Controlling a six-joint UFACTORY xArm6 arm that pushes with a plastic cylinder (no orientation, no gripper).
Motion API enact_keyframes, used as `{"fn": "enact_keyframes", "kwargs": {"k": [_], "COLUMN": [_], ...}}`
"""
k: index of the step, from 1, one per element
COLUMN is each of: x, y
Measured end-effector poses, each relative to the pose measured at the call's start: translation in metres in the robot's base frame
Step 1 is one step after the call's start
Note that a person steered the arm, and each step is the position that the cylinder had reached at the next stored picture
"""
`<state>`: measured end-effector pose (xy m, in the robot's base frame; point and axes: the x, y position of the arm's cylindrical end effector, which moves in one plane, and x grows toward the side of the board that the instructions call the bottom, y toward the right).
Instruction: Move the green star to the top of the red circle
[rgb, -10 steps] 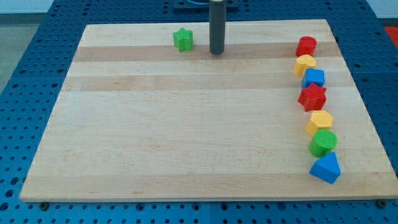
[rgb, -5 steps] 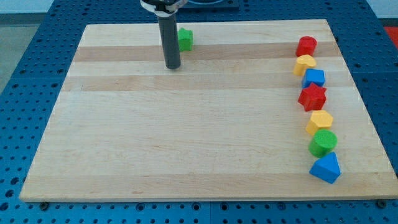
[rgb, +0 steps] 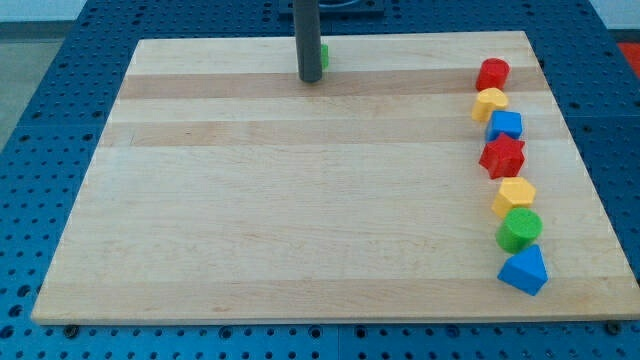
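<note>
My tip (rgb: 311, 78) is near the board's top edge, left of centre. The green star (rgb: 324, 56) is mostly hidden behind the rod; only a green sliver shows at the rod's right side, touching or nearly touching it. The red circle (rgb: 492, 73) sits at the view's top right, heading a column of blocks, far to the right of my tip.
Below the red circle runs a column down the right side: a yellow block (rgb: 490, 102), a blue block (rgb: 505, 125), a red star (rgb: 502, 156), a yellow block (rgb: 514, 195), a green circle (rgb: 519, 229) and a blue triangle (rgb: 525, 269). The wooden board (rgb: 250, 220) lies on a blue pegboard.
My tip went from right of the green star round to its lower left, then moved right and up against it. The star has shifted right by a small amount.
</note>
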<state>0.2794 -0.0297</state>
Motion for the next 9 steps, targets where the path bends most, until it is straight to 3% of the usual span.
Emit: {"fn": "enact_keyframes", "kwargs": {"k": [2, 4, 5, 6, 9], "x": [0.002, 0.036, 0.034, -0.029, -0.038], "y": [0.045, -0.067, -0.068, -0.036, 0.003]}}
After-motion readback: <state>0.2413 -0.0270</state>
